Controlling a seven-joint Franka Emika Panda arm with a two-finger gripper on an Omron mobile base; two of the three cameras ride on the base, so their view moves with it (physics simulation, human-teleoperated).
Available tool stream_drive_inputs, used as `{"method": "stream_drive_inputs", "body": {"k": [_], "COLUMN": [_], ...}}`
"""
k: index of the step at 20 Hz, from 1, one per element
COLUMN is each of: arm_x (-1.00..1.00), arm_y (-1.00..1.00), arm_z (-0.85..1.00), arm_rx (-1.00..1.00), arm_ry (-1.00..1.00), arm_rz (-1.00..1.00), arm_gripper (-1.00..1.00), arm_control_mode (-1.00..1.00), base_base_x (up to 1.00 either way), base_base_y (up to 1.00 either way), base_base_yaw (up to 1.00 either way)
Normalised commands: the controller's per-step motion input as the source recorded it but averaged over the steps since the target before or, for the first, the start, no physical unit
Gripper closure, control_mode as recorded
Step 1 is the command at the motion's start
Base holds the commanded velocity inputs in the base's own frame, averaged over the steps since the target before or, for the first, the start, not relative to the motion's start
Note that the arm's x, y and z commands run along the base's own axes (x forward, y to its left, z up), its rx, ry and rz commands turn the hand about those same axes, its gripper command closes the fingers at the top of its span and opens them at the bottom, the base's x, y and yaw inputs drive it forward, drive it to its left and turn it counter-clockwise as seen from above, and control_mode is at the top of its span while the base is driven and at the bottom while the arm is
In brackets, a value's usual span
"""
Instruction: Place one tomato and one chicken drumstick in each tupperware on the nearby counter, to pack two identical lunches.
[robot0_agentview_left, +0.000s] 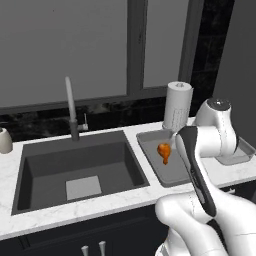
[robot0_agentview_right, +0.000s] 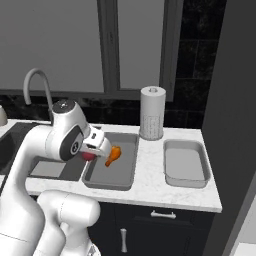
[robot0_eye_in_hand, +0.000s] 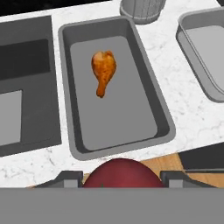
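My gripper (robot0_eye_in_hand: 121, 177) is shut on a red tomato (robot0_eye_in_hand: 121, 171), which shows between the finger tips at the bottom of the hand view. In the right base view the tomato (robot0_agentview_right: 88, 156) hangs under the hand over the near left corner of the left tupperware (robot0_agentview_right: 107, 184). An orange chicken drumstick (robot0_eye_in_hand: 103, 70) lies in that grey tray (robot0_eye_in_hand: 164, 118), toward its far end. The same drumstick (robot0_agentview_left: 164, 151) also appears in the left base view. The second tupperware (robot0_agentview_right: 186, 165) stands empty to the right on the white marbled counter (robot0_agentview_right: 150, 170).
A paper-towel roll (robot0_agentview_right: 152, 112) stands behind the gap between the trays. The dark sink (robot0_agentview_left: 75, 165) with its faucet (robot0_agentview_left: 71, 107) lies left of the left tray. A dark wall (robot0_agentview_right: 235, 125) closes the counter's right end. A pale cup (robot0_agentview_left: 4, 140) sits far left.
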Motion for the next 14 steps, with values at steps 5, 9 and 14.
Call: {"method": "stream_drive_inputs", "body": {"k": [5,9,14], "arm_x": [0.19,0.60,0.63], "arm_y": [-0.05,0.00,-0.06], "arm_z": [-0.74,-0.42,-0.33], "arm_rx": [0.00,0.00,0.00], "arm_ry": [0.02,0.00,0.01], "arm_rz": [0.00,0.00,0.00], "arm_gripper": [1.00,1.00,1.00], "arm_control_mode": [-1.00,-1.00,-1.00], "base_base_x": [0.00,0.00,0.00], "base_base_y": [0.00,0.00,0.00], "base_base_yaw": [0.00,0.00,0.00]}}
